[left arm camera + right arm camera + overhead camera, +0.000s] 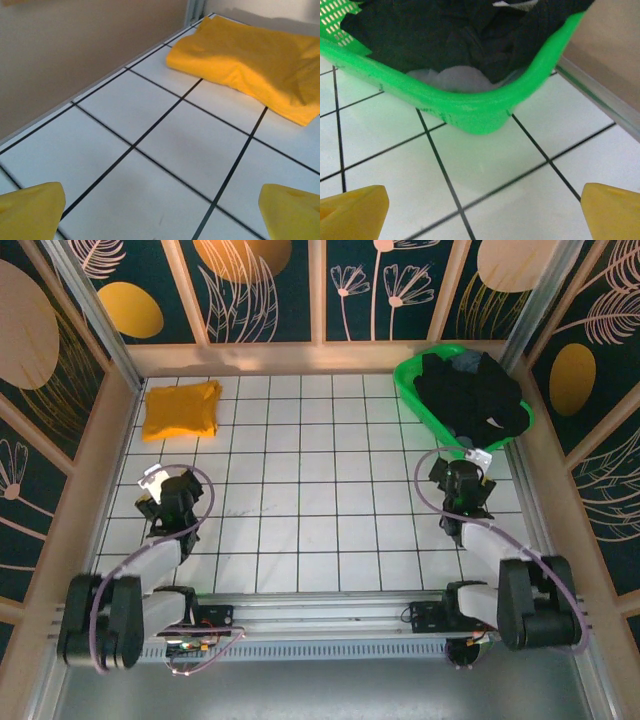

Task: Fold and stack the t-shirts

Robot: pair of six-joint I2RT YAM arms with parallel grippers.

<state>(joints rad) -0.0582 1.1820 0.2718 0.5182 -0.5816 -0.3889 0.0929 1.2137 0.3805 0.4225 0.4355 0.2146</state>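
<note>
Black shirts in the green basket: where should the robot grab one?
Probably the raised bunch on top of the black shirts, coming down from above: the pile heaps over the green basket rim, and its walls block the sides.

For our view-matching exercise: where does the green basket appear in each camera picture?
Top external: green basket, far right corner.
Right wrist: green basket across the top, close ahead.
Left wrist: faces the orange t-shirt.
Shared landmark: the white table with black grid lines.

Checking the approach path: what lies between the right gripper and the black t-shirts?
Right wrist view: bare table tiles, then the green basket's near wall, with the black t-shirts inside it.
</note>
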